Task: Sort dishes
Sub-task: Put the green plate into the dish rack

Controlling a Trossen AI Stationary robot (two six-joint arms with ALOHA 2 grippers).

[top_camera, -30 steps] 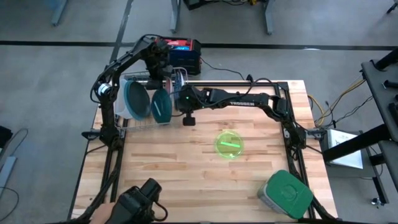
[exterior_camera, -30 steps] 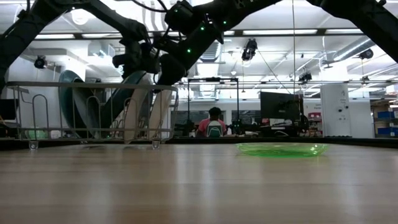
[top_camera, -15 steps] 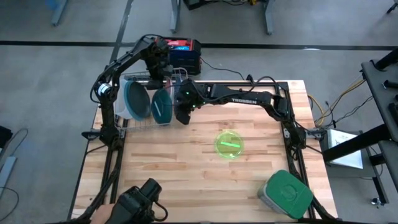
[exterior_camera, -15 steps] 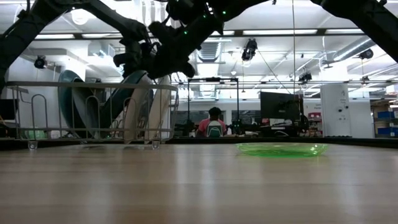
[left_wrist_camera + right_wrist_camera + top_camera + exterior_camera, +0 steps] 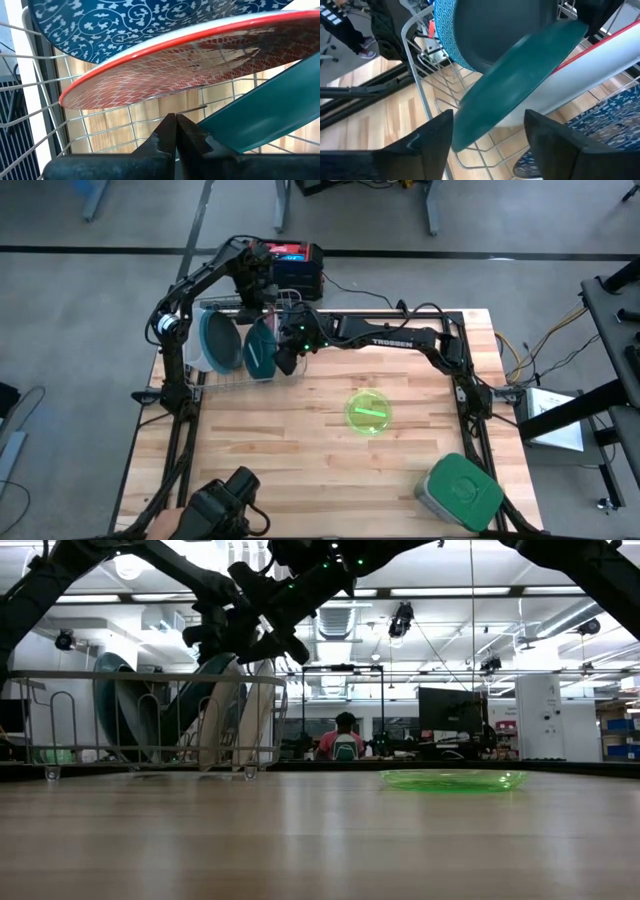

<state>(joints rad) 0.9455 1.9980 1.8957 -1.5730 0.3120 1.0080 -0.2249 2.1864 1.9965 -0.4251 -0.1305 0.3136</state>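
We see the wire rack (image 5: 215,370) at the desk's (image 5: 300,470) back-left with a teal plate (image 5: 260,350) standing in it. Left gripper (image 5: 268,298) clenched, empty, above the rack. Right gripper (image 5: 284,360) released beside the teal plate. Lime plate (image 5: 368,412) flat mid-desk.

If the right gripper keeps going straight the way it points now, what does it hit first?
Most likely the teal plate standing in the wire rack. The right gripper has its fingers open, with that plate's edge in line just ahead of the gap. Depth is unclear, so contact could come very soon.
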